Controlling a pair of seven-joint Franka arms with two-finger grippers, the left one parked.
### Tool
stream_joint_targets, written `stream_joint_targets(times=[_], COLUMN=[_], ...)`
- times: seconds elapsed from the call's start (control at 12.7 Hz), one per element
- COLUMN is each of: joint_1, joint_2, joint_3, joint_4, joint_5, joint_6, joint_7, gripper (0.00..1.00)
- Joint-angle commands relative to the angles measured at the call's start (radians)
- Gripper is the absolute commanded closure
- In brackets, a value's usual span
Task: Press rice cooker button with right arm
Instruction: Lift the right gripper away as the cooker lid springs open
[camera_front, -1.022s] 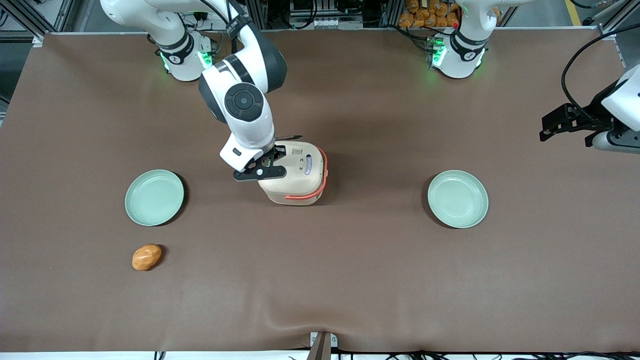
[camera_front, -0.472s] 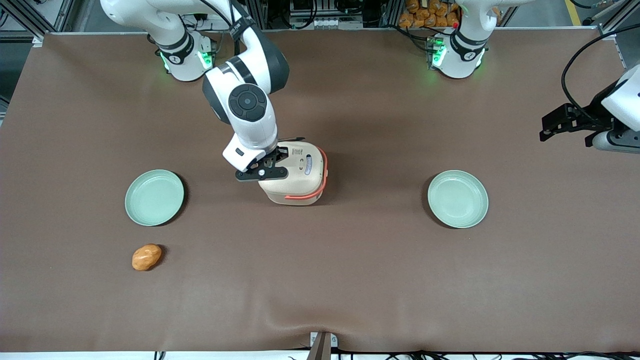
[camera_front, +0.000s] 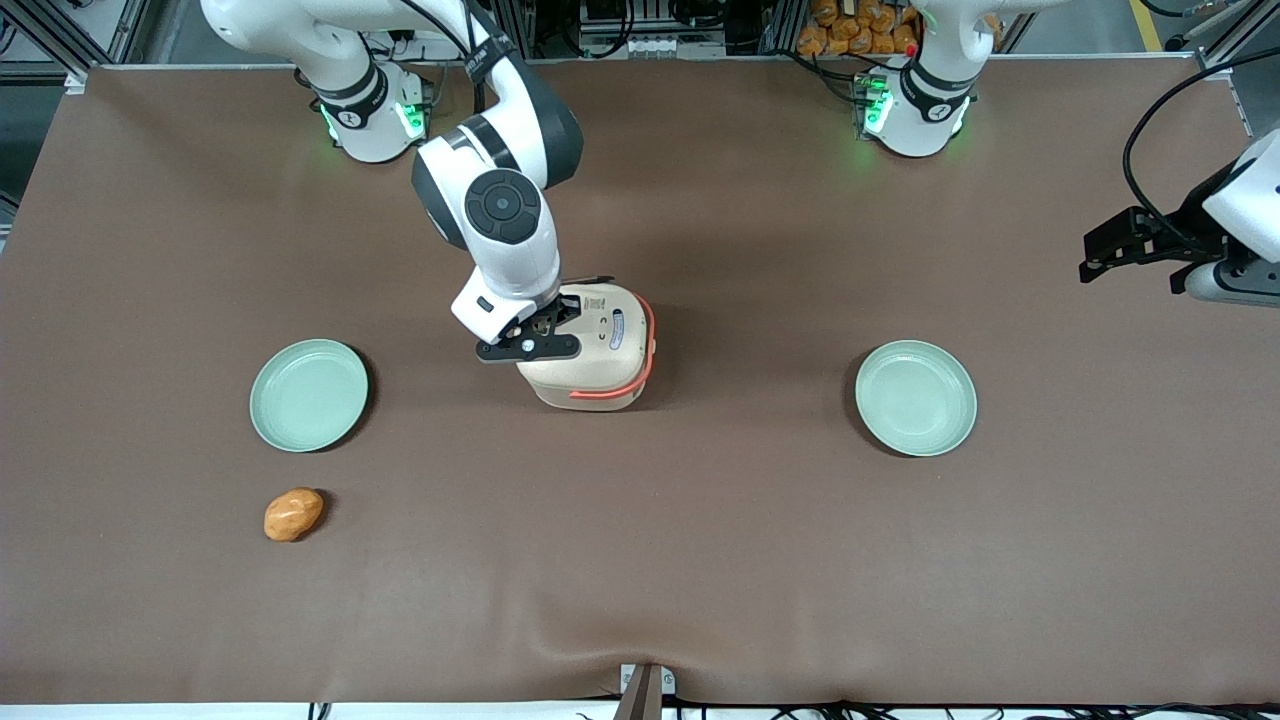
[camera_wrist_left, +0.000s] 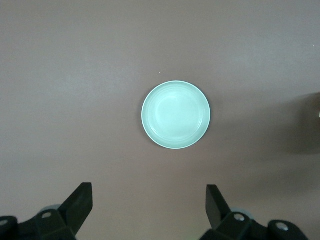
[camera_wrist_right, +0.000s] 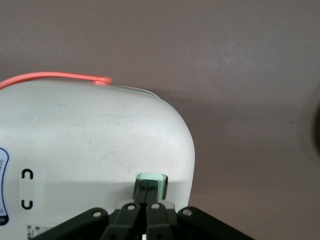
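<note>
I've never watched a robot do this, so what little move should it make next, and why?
Probably push a touch further onto the button. The pincer, fingers shut together, has its tips right at the pale green button on the rice cooker's lid, and the lid is not open.

No legible text on any object.
</note>
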Motion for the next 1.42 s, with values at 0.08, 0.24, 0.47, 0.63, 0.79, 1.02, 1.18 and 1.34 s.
stream_joint_targets(times=[0.08,0.24,0.47,0.63,0.79,1.02,1.18,1.34], joint_1=[0.006,-0.035,-0.127,-0.179,-0.258,-0.364,-0.413,-0.433], joint_2=[-0.017,-0.024,-0.047,-0.096,-0.141,-0.201,-0.234,-0.27], joint_3=[-0.015,-0.015,-0.018,-0.022,-0.022,-0.023,-0.029,-0.041], joint_4=[0.073,0.227,0.389,0.4,0.4,0.4,0.398,0.388], joint_5=[0.019,0.026,0.079,0.076,0.079,0.066,0.065,0.042], joint_6=[-0.103,-0.298,-0.469,-0.5,-0.552,-0.628,-0.659,-0.665], joint_7=[0.012,0.007,0.002,-0.001,-0.013,-0.181,-0.2,-0.229], gripper=[1.0,0.91,0.0,0.0,0.0,0.0,0.0,0.0])
